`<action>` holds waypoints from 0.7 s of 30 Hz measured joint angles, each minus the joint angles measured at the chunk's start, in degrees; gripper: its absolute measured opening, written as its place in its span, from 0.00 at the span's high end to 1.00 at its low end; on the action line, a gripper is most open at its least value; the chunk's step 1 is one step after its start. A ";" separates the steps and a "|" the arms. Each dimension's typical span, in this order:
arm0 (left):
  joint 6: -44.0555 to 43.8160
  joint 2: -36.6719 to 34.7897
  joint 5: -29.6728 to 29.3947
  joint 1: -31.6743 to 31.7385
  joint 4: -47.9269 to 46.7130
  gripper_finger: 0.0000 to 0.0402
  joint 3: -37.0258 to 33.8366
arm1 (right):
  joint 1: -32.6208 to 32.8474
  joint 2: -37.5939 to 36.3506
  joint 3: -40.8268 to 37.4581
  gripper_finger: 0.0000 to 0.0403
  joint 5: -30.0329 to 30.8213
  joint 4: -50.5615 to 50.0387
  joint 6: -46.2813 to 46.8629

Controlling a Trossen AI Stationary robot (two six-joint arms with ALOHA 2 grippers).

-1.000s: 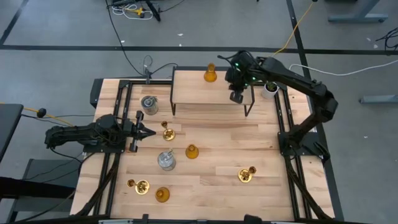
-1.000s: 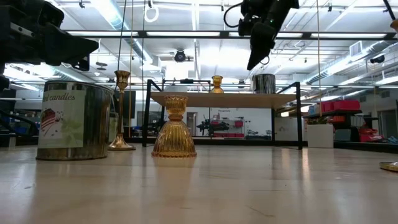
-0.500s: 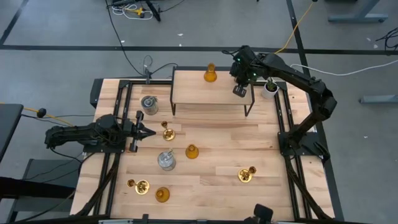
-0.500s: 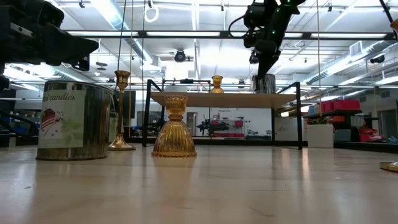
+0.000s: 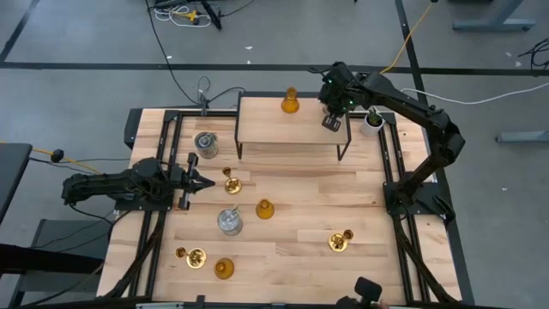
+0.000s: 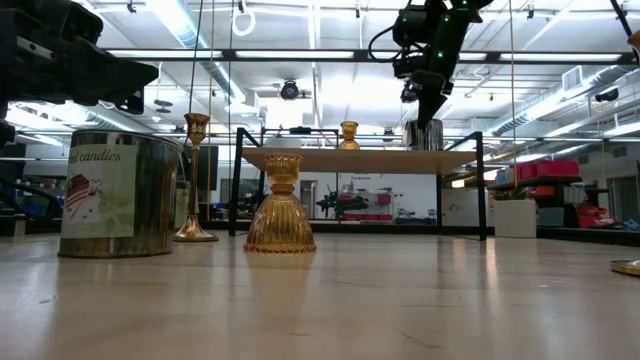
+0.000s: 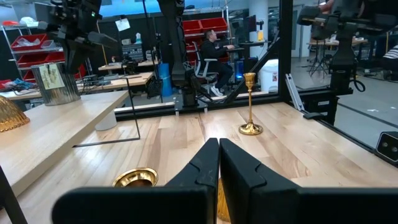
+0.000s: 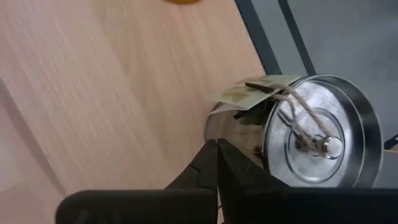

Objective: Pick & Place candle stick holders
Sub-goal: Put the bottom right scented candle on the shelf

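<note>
Left gripper (image 5: 199,182), fingers together, waits at centre left above the tabletop (image 5: 300,215), beside a brass holder (image 5: 232,184). On the shelf (image 5: 266,129) at upper centre stands an amber holder (image 5: 290,102). The right gripper (image 5: 333,123), fingers together and empty, is beside the silver tin standing at the shelf's right end, with five holders remaining on the tabletop.

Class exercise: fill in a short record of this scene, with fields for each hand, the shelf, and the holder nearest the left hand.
left hand: shut, well above the table's left side
right hand: shut, beside the silver tin
shelf: amber holder at back, silver tin at right end
nearest left hand: brass holder
</note>
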 joint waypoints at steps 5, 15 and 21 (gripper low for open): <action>0.00 0.00 0.01 -0.01 0.00 0.95 0.00 | 0.00 0.00 0.00 1.00 1.05 0.09 0.11; 0.00 0.00 0.01 -0.01 -0.01 0.95 0.00 | 0.02 0.00 0.00 1.00 3.99 0.11 0.14; -0.01 0.00 0.00 -0.02 0.00 0.95 0.01 | 0.02 -0.02 0.00 1.00 4.40 0.13 0.37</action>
